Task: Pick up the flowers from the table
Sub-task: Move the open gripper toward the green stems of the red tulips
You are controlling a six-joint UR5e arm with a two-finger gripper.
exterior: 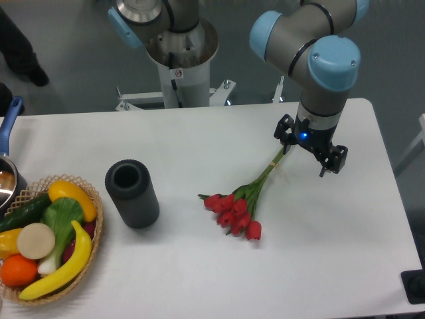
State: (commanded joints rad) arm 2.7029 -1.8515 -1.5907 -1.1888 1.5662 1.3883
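Note:
The flowers (234,211), a bunch of red tulip buds with thin green stems, lie on the white table (199,133) right of centre. The buds point toward the front and the stems run up to the right. My gripper (311,150) hangs over the far stem end, pointing down. Its two black fingers (285,131) stand apart, so it looks open. I cannot tell whether the stem tips touch the left finger. The flowers rest flat on the table.
A dark cylinder (131,193) stands left of the flowers. A wicker basket (93,199) of fruit and vegetables sits at the front left corner. A pot with a blue handle (8,126) is at the left edge. The robot base (180,53) is behind the table.

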